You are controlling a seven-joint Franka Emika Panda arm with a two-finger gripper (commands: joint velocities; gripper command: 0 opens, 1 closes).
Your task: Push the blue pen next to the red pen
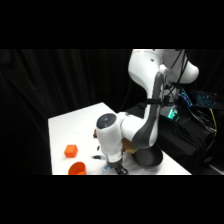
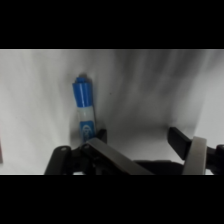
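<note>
In the wrist view the blue pen (image 2: pixel 83 106) lies on the white table, pointing away from me, light blue with a white band around its middle. My gripper (image 2: pixel 140 138) is low over the table and open, with nothing between its fingers. The left finger (image 2: pixel 101 134) sits right against the pen's near end, on the pen's right side. The right finger (image 2: pixel 180 140) is far off to the right. In the side view the gripper (image 1: pixel 119 169) is down at the table's front edge, with a blue speck of the pen (image 1: pixel 105 169) beside it. The red pen is out of view.
An orange block (image 1: pixel 71 150) lies on the table's left part, and an orange cup (image 1: pixel 77 168) stands at the front edge left of the gripper. A dark bowl (image 1: pixel 148 159) sits to the right, behind the arm. The table edge (image 1: pixel 50 145) runs close on the left.
</note>
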